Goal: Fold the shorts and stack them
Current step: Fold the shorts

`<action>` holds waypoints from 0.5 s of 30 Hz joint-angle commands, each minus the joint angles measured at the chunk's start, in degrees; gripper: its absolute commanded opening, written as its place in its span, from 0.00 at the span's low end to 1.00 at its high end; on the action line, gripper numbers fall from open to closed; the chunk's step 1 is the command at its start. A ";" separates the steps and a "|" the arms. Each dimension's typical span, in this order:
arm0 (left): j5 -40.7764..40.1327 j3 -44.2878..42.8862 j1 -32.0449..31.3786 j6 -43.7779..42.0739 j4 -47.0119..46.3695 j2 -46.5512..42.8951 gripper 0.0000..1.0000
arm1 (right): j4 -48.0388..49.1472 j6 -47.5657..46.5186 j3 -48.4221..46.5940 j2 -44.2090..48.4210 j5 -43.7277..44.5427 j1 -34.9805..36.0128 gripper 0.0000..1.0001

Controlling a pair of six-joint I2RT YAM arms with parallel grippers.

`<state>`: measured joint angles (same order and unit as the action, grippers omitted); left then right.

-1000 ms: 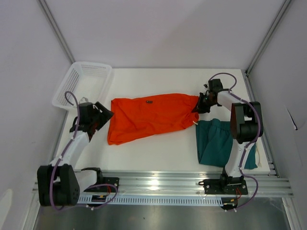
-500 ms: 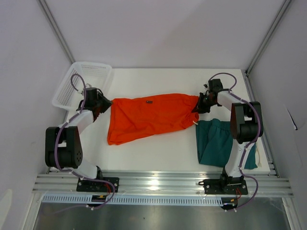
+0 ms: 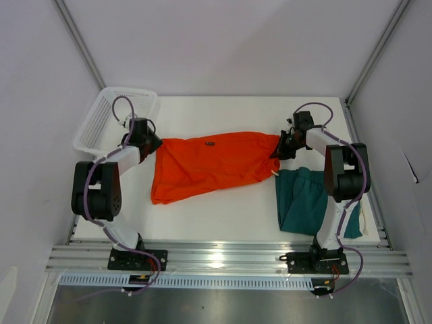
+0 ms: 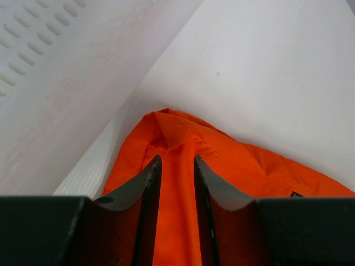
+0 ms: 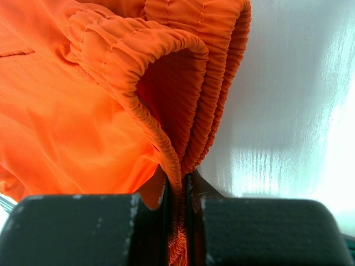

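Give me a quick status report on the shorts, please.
Left gripper open, above corner of orange shorts. Right gripper shut on their waistband. Green shorts lie by right arm. Basket beside left gripper.

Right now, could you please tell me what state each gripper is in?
Left gripper: open, above a corner of the orange shorts.
Right gripper: closed on the waistband of the orange shorts.

Teal shorts [image 3: 300, 202] partly hidden under right arm [image 3: 344, 177]; label [image 3: 210, 143] illegible.
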<state>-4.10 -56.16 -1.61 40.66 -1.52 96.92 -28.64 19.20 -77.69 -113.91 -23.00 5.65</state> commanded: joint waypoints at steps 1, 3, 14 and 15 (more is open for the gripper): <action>-2.40 -2.90 -0.24 -1.82 -0.86 1.77 0.33 | 0.34 -1.27 -0.36 1.58 -0.29 -0.11 0.00; -2.84 -3.77 -0.41 -1.82 -0.59 2.56 0.34 | 0.43 -1.18 -0.36 1.58 -0.20 -0.11 0.00; -4.16 -7.73 -0.50 -2.43 -0.77 8.19 0.31 | 0.61 -1.10 -0.01 1.85 -0.46 -0.11 0.00; -4.25 -8.87 -0.50 -2.43 -0.07 8.98 0.29 | 0.61 -1.18 0.17 1.85 -0.46 -0.11 0.00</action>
<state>-7.22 -61.30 -1.87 39.81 -0.99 104.53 -28.64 19.20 -77.69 -113.91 -23.14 5.63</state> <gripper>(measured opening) 0.303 0.077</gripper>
